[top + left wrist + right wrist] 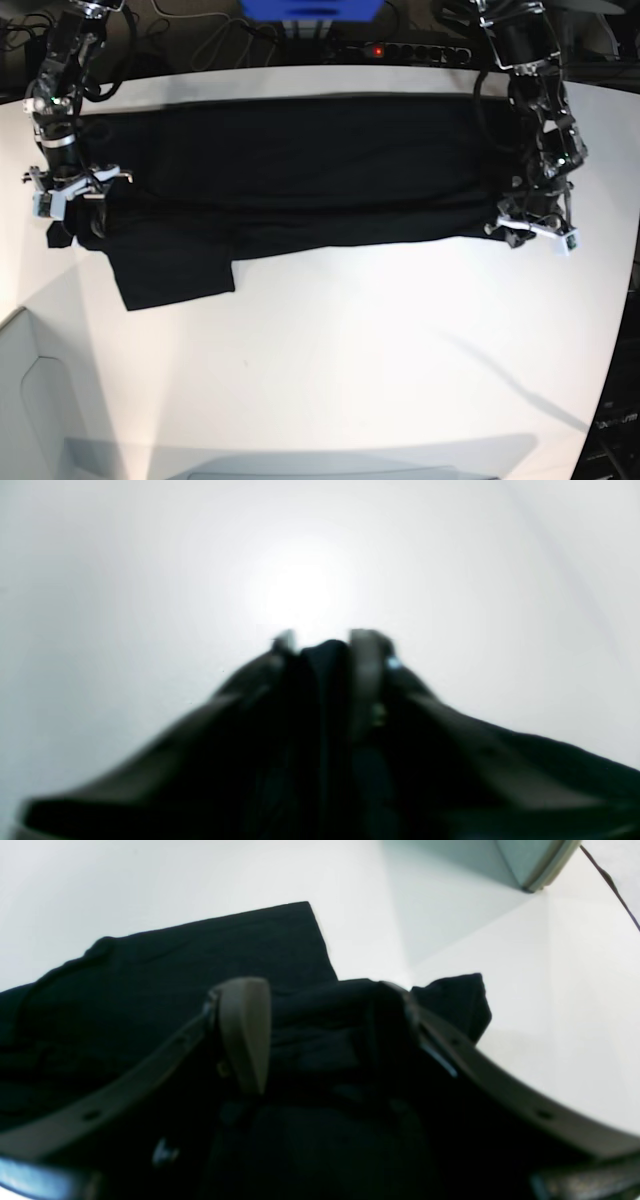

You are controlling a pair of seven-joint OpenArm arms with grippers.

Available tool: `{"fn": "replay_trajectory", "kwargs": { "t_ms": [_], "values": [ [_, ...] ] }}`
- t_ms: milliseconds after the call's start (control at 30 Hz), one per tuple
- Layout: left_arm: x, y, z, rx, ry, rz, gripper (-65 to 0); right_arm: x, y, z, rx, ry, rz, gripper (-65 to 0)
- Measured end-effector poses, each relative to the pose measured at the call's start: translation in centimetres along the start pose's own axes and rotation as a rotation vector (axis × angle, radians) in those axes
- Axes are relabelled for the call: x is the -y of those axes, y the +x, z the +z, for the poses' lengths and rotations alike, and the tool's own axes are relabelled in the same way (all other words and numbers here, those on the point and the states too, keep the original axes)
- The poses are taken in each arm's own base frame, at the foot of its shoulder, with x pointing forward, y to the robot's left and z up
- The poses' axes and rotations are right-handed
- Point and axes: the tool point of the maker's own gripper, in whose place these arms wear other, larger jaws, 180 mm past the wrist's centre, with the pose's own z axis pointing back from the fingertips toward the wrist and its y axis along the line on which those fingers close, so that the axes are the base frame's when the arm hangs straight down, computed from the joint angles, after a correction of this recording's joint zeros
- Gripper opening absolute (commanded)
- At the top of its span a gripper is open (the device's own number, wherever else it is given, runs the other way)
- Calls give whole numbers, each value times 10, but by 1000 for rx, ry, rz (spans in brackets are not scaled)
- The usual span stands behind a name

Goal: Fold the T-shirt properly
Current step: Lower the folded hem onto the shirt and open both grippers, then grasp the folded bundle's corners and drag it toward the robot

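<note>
One black T-shirt [330, 150] spreads across the white table [400, 360], from beneath the right arm to beneath the left, with a flap jutting out near the right gripper [92, 215]. That right pincer stands partly open over rumpled black cloth. The left gripper [325, 680] has its fingertips close together at a corner of the T-shirt, a bit of cloth showing between them; whether it grips firmly, I cannot tell.
</note>
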Motion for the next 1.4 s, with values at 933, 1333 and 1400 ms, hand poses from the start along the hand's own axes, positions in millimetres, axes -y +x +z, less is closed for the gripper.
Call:
{"fn": "replay_trajectory", "kwargs": {
  "t_ms": [933, 1333, 1400],
  "values": [
    [28, 48, 34, 152, -54, -73, -650, 9, 18, -99, -284, 38, -62, -248],
    [27, 46, 32, 146, -53, -70, -650, -2, -35, -120, -497, 104, -29, -247],
    [27, 46, 32, 146, -52, -71, -650, -1, -37, -121, -497, 105, -40, -247]
  ]
}}
